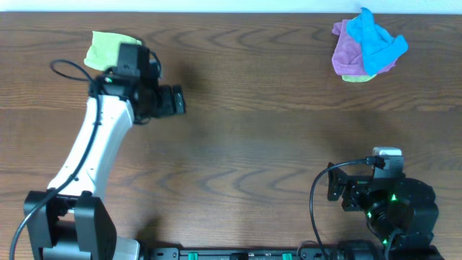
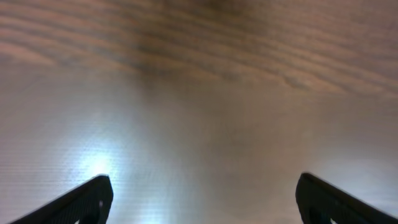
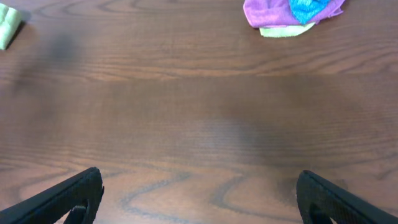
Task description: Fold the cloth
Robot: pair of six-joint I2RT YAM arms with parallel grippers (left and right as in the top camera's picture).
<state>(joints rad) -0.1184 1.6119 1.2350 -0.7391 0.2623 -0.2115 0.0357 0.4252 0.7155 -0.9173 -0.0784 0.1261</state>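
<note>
Currently the soft lime-green terry cloth [image 1: 105, 49] lies as a small compact bundle near the far-left corner of the brown wood-grain table [image 1: 253, 137], partly hidden by the white left arm [image 1: 90, 148]. The left gripper [image 2: 202, 193] sits just beside it, toward the middle of the table and pointing away to the right, w/ fingertips apart from the fabric. Its wrist view shows bare wood only. Jaws spread wide, nothing btwn them. The right gripper [image 3: 199, 193] is by the near-right corner, well apart from the cloth, which shows at the far-left edge of its view. Its jaws are also spread, holding nothing.

Counts: 2 arms, 2 grippers. Cloth pieces: 4 visible. One is the bundle; the other 3 form a heap near the far-right corner: 1 crumpled purple cloth [image 1: 348, 49], 1 bright blue cloth [image 1: 374, 40] on top, and 1 more lime-green piece [image 1: 357, 76] peeking out under the purple one at its near side.
</note>
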